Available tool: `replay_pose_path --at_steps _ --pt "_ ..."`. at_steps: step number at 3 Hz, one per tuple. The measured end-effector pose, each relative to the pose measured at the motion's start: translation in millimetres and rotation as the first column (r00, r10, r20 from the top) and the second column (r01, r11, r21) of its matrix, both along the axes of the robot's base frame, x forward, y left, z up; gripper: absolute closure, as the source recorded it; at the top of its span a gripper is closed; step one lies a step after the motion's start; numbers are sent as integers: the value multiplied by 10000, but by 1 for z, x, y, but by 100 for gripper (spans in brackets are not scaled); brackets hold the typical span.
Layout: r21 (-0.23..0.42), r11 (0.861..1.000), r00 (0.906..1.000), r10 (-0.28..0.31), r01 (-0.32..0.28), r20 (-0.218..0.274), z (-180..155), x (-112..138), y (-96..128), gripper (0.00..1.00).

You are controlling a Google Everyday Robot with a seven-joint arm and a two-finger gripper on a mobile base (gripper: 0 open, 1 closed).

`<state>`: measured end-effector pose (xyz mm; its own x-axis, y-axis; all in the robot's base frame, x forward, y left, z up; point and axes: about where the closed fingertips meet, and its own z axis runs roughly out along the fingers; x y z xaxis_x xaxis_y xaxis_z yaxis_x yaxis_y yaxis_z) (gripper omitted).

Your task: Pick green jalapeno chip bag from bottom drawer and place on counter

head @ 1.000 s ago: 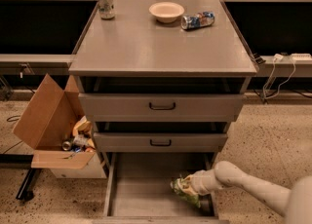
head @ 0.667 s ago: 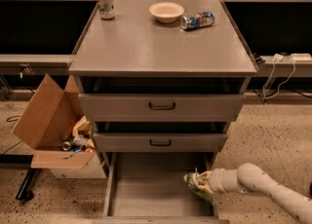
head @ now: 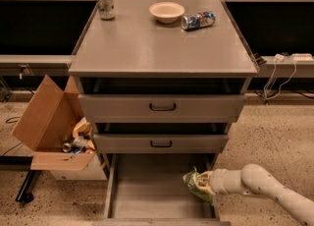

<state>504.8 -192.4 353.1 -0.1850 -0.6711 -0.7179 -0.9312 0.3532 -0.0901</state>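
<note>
Green jalapeno chip bag (head: 195, 186) — clamped in the tool (head: 205, 184) — by bottom drawer (head: 147, 190) right wall; room leftward.

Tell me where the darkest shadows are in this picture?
Camera view: the counter is evenly lit; shadow fills the gaps above the two upper drawers; the gripper, at the green jalapeno chip bag over the right side of the bottom drawer, is well lit.

Tabletop (head: 147, 48): can (head: 105, 3) back-L, bowl (head: 167, 12) back-ctr, 2nd can (head: 198, 20) just R of bowl. Bottom drawer (head: 147, 190) out, below cabinet front; chip bag (head: 194, 184) in pincer (head: 204, 185) over its R side. Box (head: 41, 122) on floor, L.
</note>
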Motion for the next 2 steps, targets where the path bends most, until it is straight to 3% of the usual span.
replay_pose_path --at_steps 1,2 --pt "711 9942 9957 771 -807 514 69 -26 24 100" --pt "990 9726 9698 1947 -2102 1467 155 -69 59 100"
